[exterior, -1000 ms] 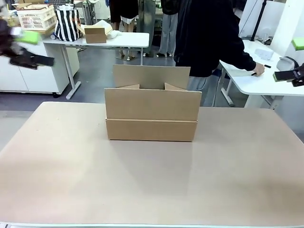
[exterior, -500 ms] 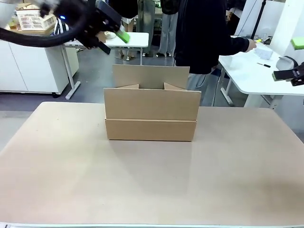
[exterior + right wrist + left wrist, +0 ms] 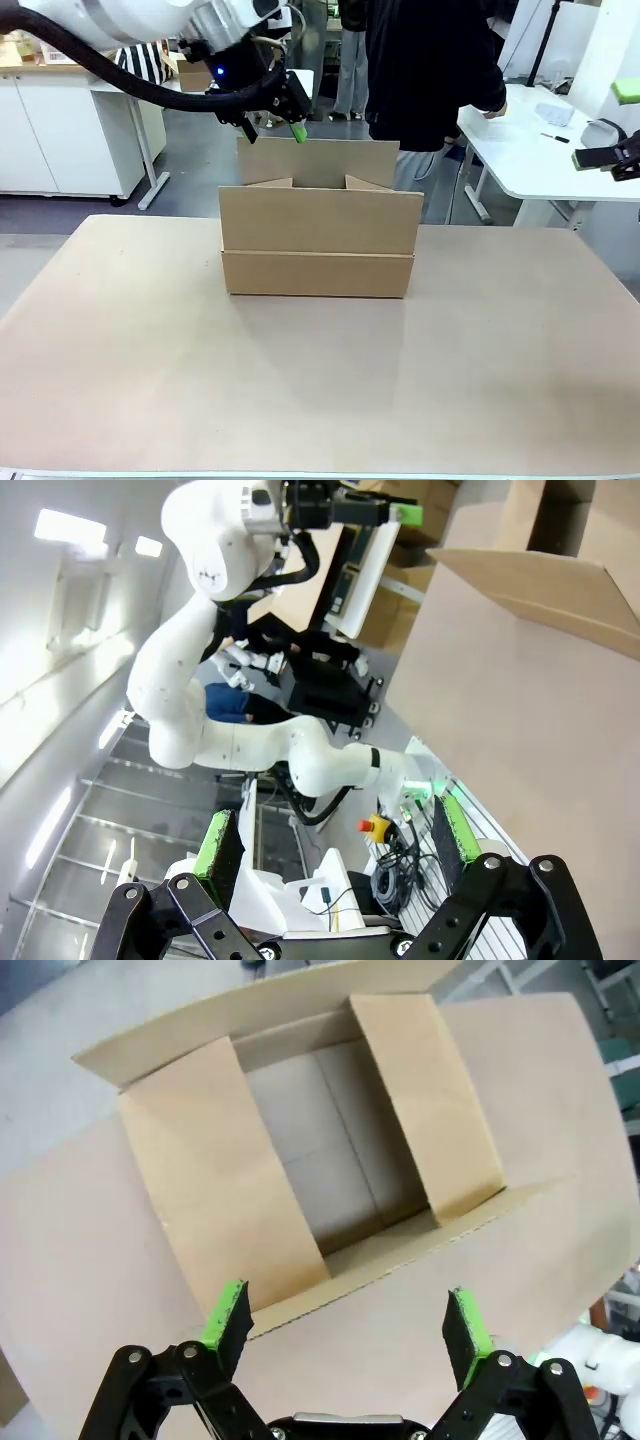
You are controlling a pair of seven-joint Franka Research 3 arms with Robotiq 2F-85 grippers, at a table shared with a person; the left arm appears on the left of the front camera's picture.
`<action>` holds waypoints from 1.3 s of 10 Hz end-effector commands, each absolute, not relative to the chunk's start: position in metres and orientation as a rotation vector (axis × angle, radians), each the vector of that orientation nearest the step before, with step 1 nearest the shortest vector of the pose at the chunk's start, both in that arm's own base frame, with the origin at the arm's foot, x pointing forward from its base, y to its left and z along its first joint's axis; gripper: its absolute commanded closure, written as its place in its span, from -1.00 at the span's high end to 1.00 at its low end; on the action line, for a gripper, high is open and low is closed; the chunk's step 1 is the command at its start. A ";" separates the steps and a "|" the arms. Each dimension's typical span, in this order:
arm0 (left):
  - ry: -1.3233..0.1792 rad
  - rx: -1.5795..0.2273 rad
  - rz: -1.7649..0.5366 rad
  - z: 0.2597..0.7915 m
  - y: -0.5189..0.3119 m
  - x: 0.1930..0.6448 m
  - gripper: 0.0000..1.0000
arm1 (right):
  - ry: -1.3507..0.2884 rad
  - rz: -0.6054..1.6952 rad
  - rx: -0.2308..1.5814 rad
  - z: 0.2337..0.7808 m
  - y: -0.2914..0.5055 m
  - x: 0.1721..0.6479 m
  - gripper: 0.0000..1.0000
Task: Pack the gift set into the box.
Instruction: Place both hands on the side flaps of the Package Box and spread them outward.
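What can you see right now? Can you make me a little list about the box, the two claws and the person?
box: on the table, top flaps open, the floor that shows is bare
left gripper: open, holding nothing, above the box
right gripper: open, holding nothing, off to the right, away from the box
person's hand: reaching to the white side table
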State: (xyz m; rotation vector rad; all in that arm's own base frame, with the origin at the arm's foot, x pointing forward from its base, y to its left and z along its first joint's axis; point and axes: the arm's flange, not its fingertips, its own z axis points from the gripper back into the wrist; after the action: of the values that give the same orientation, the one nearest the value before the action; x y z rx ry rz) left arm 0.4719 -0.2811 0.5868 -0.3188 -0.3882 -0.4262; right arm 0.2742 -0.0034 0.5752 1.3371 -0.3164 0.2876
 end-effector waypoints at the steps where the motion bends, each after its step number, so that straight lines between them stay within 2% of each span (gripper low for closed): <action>1: -0.416 -0.377 -0.448 0.593 -0.264 0.454 1.00 | -0.340 0.311 1.354 0.577 -0.002 0.277 1.00; 2: -0.388 -0.319 -0.426 0.587 -0.281 0.472 1.00 | -0.340 0.311 1.354 0.577 -0.002 0.277 1.00; 3: -0.439 -0.319 -0.177 0.583 -0.269 0.472 1.00 | -0.340 0.311 1.354 0.577 -0.002 0.277 1.00; 4: -0.453 -0.345 0.027 0.566 -0.285 0.494 1.00 | -0.340 0.311 1.354 0.577 -0.002 0.277 1.00; 6: -0.468 -0.199 0.157 0.549 -0.324 0.530 1.00 | -0.340 0.311 1.354 0.577 -0.002 0.277 1.00; 9: -0.389 -0.021 0.010 0.521 -0.371 0.551 1.00 | -0.340 0.311 1.354 0.577 -0.002 0.277 1.00; 13: -0.216 0.057 -0.118 0.486 -0.402 0.572 1.00 | -0.340 0.311 1.354 0.577 -0.002 0.277 1.00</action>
State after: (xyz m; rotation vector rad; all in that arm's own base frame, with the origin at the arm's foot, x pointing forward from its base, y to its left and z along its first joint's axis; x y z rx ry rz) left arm 0.5516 -0.4026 0.4777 0.0442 -0.2519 -0.0923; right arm 0.2741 -0.0037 0.5760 1.3391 -0.3163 0.2899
